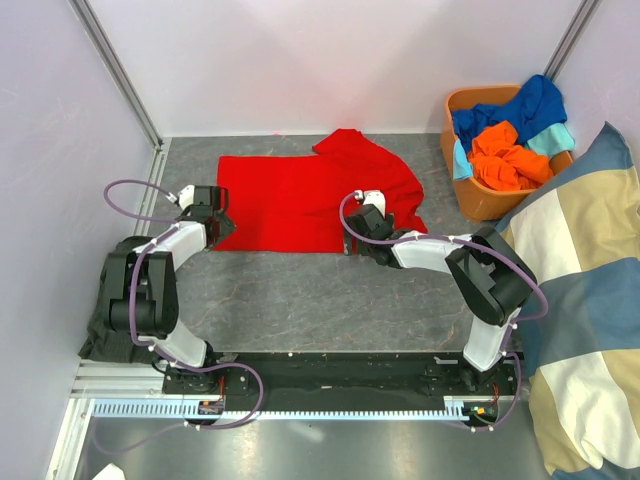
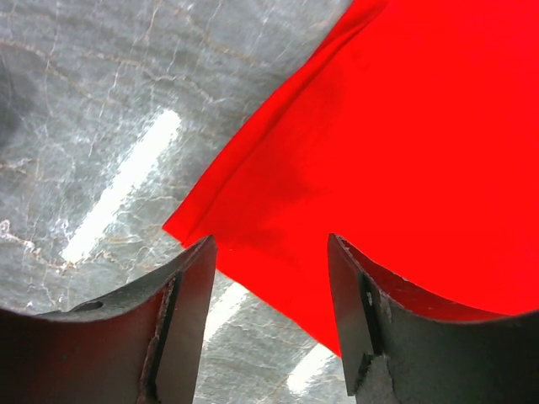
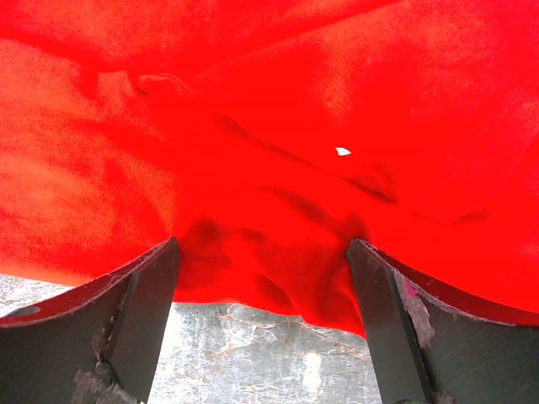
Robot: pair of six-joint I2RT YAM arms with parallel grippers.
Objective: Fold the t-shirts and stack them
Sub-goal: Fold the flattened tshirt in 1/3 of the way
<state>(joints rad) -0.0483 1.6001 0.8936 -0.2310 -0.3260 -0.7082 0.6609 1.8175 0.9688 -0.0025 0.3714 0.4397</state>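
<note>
A red t-shirt (image 1: 300, 200) lies spread on the grey table, its right part bunched. My left gripper (image 1: 215, 213) is open at the shirt's near left corner; in the left wrist view the edge of the red t-shirt (image 2: 278, 227) lies between the open fingers (image 2: 189, 295). My right gripper (image 1: 358, 228) is open at the shirt's near right edge; in the right wrist view the red t-shirt's hem (image 3: 269, 269) lies between the open fingers (image 3: 152, 295). Orange (image 1: 505, 155), royal blue (image 1: 520, 105) and light teal (image 1: 550, 137) shirts lie in a basket.
An orange basket (image 1: 480, 205) stands at the back right of the table. A big blue-and-beige checked cushion (image 1: 580, 300) leans at the right edge. White walls close the back and left. Bare grey tabletop (image 1: 320, 300) lies in front of the shirt.
</note>
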